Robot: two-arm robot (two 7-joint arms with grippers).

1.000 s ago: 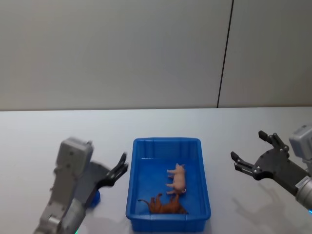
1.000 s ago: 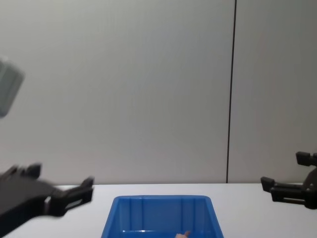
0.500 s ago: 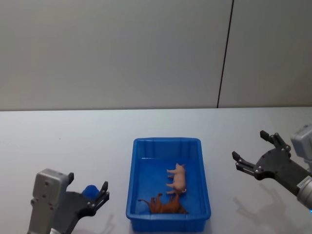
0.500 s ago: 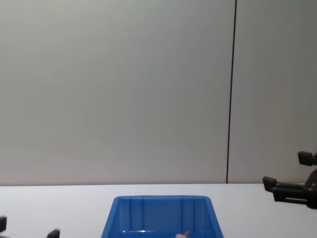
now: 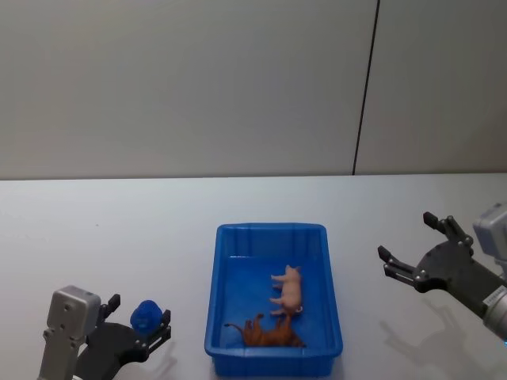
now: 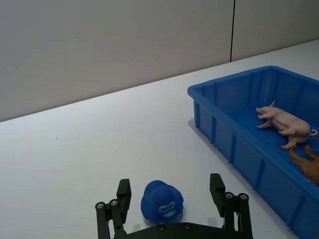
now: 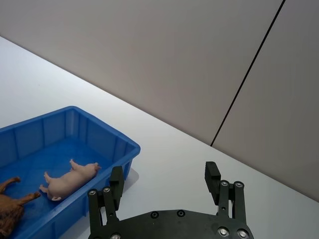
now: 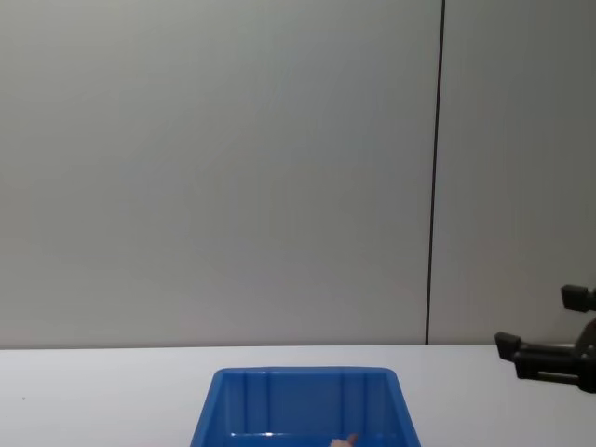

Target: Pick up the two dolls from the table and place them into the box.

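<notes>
- Fingers of the left gripper [image 6: 172,201] are spread wide around a small blue toy [image 6: 162,200] on the table [image 5: 103,229] — nothing is gripped.
- Right gripper [image 5: 412,255] is held open and empty, well right of the box [image 5: 214,317].
- Pink pig doll [image 5: 288,289] and brown doll [image 5: 269,332] are seen inside the box, but the task is not yet done.

readable text: none in any view
blue box [image 5: 273,348]: no label or brand to be read
small blue toy [image 6: 161,200]: a pale printed mark on its front, too small to read
grippers: no markings legible
</notes>
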